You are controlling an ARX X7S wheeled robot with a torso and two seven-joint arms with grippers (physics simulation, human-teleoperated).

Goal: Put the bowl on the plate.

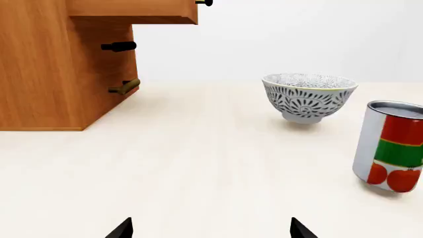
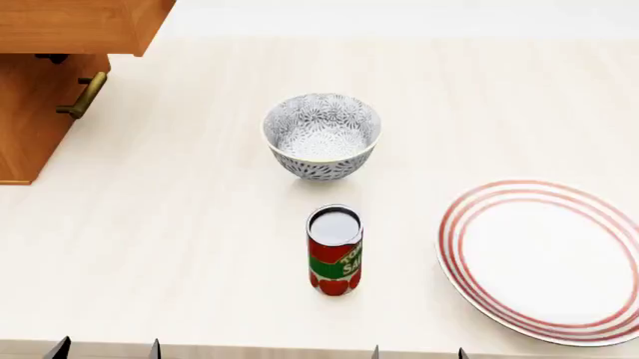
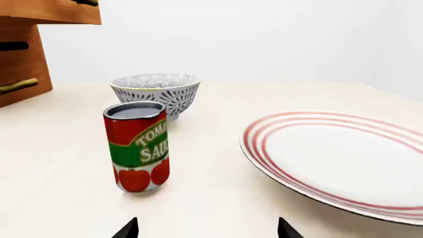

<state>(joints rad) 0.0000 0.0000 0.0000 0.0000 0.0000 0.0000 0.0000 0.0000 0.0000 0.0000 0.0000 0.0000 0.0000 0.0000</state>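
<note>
The bowl [image 2: 322,135], white with a dense grey-black pattern, stands upright in the middle of the pale table; it also shows as the bowl [image 1: 309,97] and the bowl [image 3: 156,93]. The plate [image 2: 547,258], white with red rings, lies flat to the bowl's right and nearer me, shown too as the plate [image 3: 343,158]. My left gripper [image 2: 106,348] is open at the front edge, far from the bowl, with only its tips in view as the left gripper [image 1: 211,229]. My right gripper [image 2: 417,352] is open and empty beside it, seen as the right gripper [image 3: 206,228].
A red tomato-sauce can [image 2: 334,250] stands upright between the bowl and the front edge, seen also as the can [image 1: 391,146] and the can [image 3: 137,145]. A wooden cabinet [image 2: 45,67] with an open drawer and handles stands at the back left.
</note>
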